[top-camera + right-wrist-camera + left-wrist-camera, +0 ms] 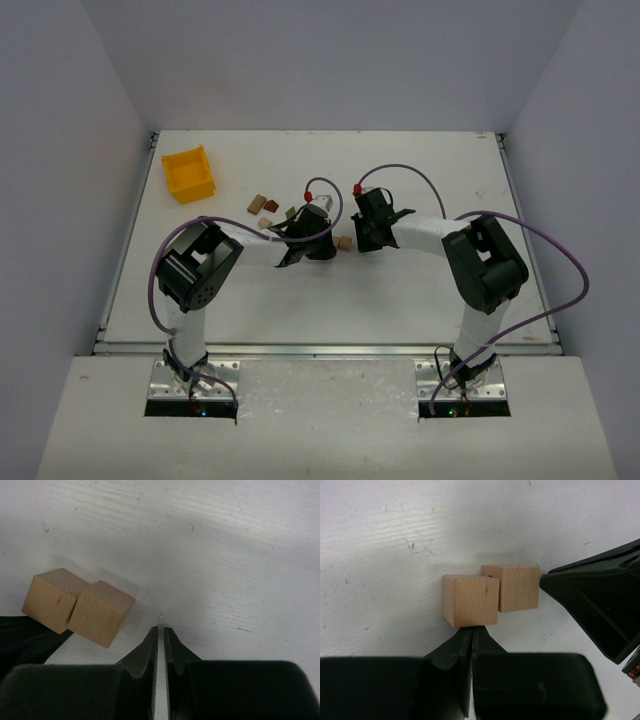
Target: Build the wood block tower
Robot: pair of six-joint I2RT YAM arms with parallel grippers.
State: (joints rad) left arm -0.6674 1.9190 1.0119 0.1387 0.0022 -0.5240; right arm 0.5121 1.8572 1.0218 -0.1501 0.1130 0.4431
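Top view: illumination even and diffuse, moderately bright. The white worktop [400,290] shows no glare, and shadows under the arms are faint and soft-edged. Focus is adequate across the field, but the small items resolve poorly.

Left wrist view: a broad, soft grey shadow lies over the right and lower part of the worktop. The tan blocks [490,595] are sharp, with grain legible. The left end effector [471,631] in the near foreground is almost black, its surface detail lost and its edges slightly soft.

Right wrist view: the upper right is brightest and a diffuse shadow crosses the centre diagonally. Scratches on the worktop are crisp. The right end effector [160,629] is underexposed.
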